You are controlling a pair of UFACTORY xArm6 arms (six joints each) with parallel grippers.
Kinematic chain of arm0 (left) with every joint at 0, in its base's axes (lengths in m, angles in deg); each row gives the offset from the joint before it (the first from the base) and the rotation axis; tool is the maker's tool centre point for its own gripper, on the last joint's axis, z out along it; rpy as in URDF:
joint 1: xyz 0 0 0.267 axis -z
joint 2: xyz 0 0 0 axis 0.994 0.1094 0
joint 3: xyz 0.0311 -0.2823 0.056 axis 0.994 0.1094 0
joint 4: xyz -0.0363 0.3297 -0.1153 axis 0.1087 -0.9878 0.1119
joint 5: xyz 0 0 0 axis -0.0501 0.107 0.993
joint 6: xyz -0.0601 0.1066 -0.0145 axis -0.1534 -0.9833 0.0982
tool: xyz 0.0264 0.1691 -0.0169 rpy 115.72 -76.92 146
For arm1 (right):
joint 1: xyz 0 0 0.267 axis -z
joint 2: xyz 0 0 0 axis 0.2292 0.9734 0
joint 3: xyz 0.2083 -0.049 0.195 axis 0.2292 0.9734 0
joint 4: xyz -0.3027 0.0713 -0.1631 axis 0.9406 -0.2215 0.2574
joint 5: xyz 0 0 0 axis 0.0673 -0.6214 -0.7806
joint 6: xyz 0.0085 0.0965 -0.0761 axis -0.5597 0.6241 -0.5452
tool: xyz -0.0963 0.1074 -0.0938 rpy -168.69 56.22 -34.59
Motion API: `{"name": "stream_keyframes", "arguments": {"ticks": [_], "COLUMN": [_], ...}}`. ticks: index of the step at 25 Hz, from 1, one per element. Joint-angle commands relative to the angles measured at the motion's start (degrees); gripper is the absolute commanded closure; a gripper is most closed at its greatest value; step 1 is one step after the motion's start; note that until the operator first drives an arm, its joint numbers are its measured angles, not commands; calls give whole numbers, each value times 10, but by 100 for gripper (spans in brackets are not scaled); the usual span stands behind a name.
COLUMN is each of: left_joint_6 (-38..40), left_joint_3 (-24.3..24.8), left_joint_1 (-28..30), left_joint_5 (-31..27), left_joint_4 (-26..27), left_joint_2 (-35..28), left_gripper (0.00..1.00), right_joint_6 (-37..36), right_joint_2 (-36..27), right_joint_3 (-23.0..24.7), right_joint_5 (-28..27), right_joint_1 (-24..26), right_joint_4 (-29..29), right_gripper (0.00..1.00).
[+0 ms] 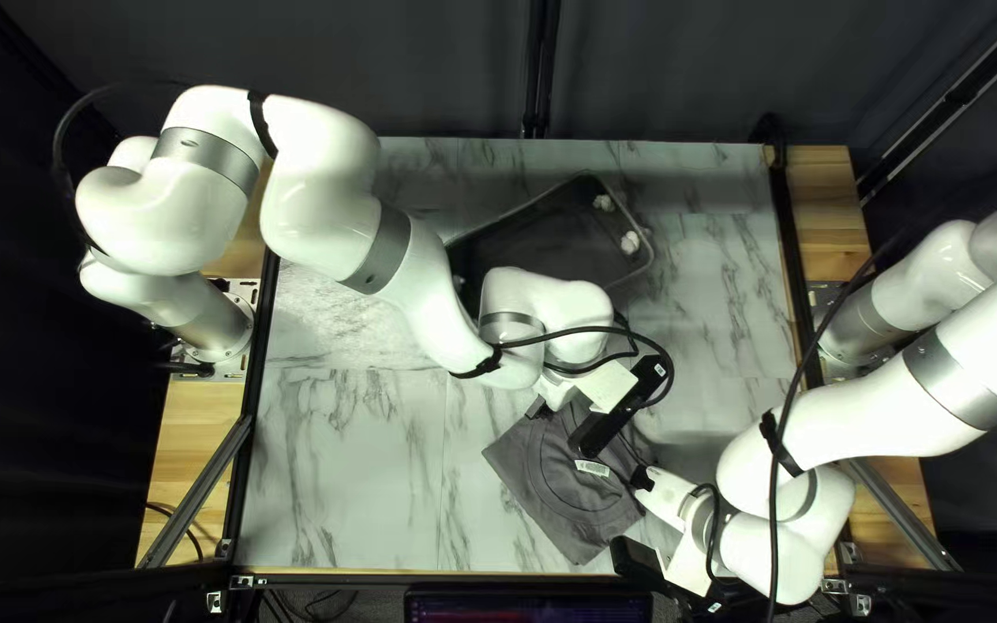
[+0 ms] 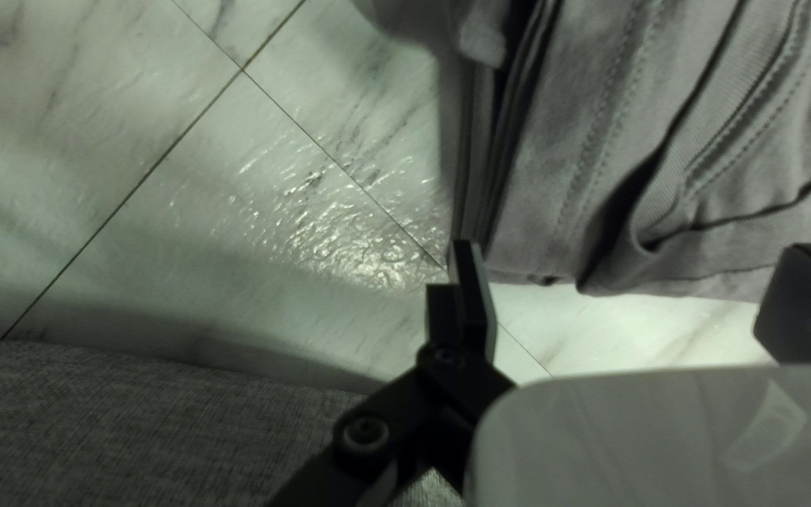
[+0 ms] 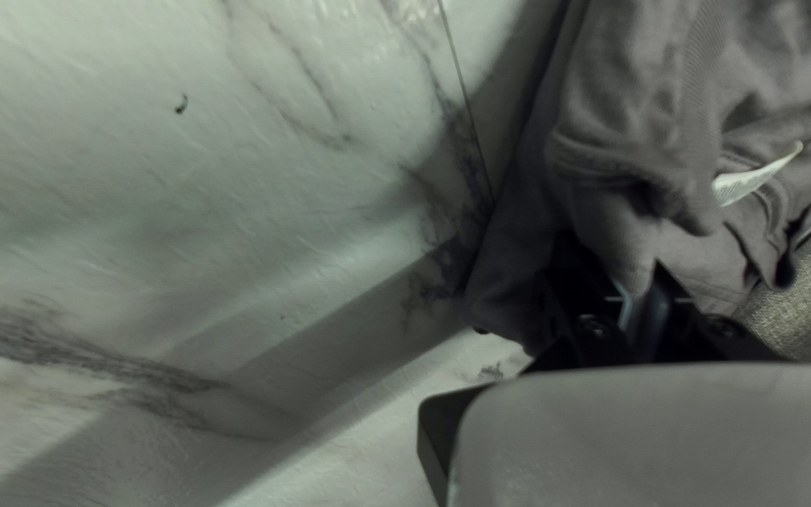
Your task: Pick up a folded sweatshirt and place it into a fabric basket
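Top left view shows the gray sweatshirt lying on the counter, one corner close to the near edge. You look to be at the grabbing step. Your right gripper has its jaws clenched on the sweatshirt; your left gripper has its jaws wide apart. Next, you likely need to pinch with the left, then lift high. The basket sits beyond, partly behind your left arm, with more room at the left.

The top left view slants down from above the near edge of the counter, facing twelve o'clock; both wrist views look down close up, sharing its five-o'clock sweatshirt.
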Motion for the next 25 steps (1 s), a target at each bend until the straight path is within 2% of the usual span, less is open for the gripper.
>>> {"name": "stream_keyframes", "arguments": {"ticks": [1,4,12,22,25], "left_joint_6": [9,8,-18,-60,-70], "left_joint_3": [-19,-23,13,7,-19], "left_joint_1": [-3,-5,-7,-14,-16], "left_joint_5": [-3,-2,23,21,8], "left_joint_4": [4,10,41,80,89], "left_joint_2": [20,28,11,18,38], "left_gripper": [0,0,0,0,0], "right_joint_6": [0,-1,1,2,3], "right_joint_2": [-1,0,-2,-1,-1], "right_joint_3": [0,-2,-1,-2,-2], "right_joint_5": [-2,-5,-8,-11,-11], "right_joint_1": [-1,-2,-5,-6,-7], "right_joint_4": [0,-2,-1,-1,0], "right_gripper": [100,100,100,100,100]}}
